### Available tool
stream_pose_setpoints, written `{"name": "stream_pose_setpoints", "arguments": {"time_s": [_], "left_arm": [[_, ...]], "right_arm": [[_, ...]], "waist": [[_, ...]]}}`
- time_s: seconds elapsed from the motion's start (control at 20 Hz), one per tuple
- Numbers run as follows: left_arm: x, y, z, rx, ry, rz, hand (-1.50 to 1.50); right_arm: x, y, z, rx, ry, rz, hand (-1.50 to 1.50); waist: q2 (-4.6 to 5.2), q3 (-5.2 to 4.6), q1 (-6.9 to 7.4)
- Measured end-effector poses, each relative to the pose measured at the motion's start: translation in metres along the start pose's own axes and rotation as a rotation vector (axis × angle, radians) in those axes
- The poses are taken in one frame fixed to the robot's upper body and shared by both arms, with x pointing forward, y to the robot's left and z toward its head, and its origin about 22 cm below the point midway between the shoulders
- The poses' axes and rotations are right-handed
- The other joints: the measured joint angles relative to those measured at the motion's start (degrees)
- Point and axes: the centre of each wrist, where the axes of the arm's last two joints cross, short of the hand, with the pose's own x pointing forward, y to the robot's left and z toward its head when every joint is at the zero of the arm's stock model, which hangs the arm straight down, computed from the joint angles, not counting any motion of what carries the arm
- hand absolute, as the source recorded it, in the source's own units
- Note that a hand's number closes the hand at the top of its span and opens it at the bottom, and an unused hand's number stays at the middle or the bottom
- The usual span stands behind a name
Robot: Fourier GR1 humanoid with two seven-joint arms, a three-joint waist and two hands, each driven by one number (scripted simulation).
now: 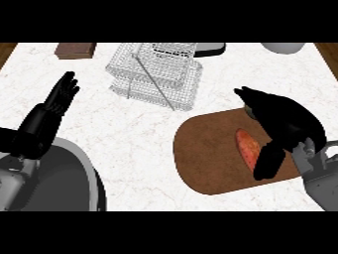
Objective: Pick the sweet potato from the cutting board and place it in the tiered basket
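Note:
An orange-red sweet potato (246, 147) lies on the brown cutting board (208, 158) at the right of the counter. My right hand (285, 124) hovers over it, fingers arched above its far end and the thumb hanging down at its right side; the hand hides part of the potato. Whether the fingers touch it I cannot tell. The white wire tiered basket (157, 74) stands at the back centre. At the left, my left hand (51, 111) rests open with fingers pointing up.
A brown block (76, 49) sits at the back left, a white bowl (283, 47) at the back right and a dark flat object (209, 49) behind the basket. Wooden edges border the marble counter (128, 129) on both sides.

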Motion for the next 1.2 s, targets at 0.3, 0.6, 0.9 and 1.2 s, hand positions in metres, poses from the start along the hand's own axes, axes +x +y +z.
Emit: {"name": "stream_pose_setpoints", "arguments": {"time_s": [0.3, 0.6, 0.9, 1.2], "left_arm": [[0.002, -0.002, -0.001, -0.004, -0.007, 0.007, 0.00], [0.001, -0.003, -0.001, -0.007, -0.016, 0.003, 0.00], [0.000, -0.005, -0.002, -0.006, -0.023, -0.004, 0.00], [0.000, -0.006, -0.002, -0.001, -0.027, 0.001, 0.00]], "right_arm": [[-0.007, 0.024, -0.010, 0.051, 0.090, 0.028, -1.50], [-0.012, 0.042, -0.015, 0.079, 0.108, 0.008, -1.50], [-0.022, 0.055, -0.024, 0.078, 0.168, 0.008, -1.50], [-0.034, 0.072, -0.030, 0.099, 0.211, 0.003, -1.50]], "waist": [[0.28, 0.01, 0.49], [0.37, 0.17, 0.55], [0.40, 0.24, 0.73], [0.40, 0.31, 0.68]]}}
